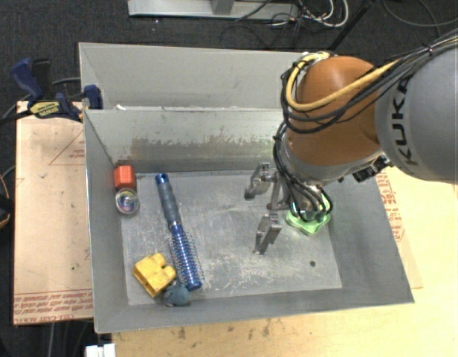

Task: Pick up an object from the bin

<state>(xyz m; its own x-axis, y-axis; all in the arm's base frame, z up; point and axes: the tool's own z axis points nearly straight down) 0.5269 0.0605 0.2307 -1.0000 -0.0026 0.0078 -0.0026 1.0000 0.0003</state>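
My gripper (260, 213) hangs over the right middle of the bin floor, its two fingers spread apart with nothing between them. Right beside it, partly hidden under the wrist, lies a bright green ring-shaped thing (309, 222). One fingertip (263, 238) points down at bare floor just left of that green thing; the other fingertip (254, 183) sits higher, toward the back wall.
On the left side of the bin lie a long blue brush (177, 233), a yellow block (155, 273) with a small blue-grey lump (178, 295) beside it, and an orange-capped silvery cylinder (125, 190) in the back left corner.
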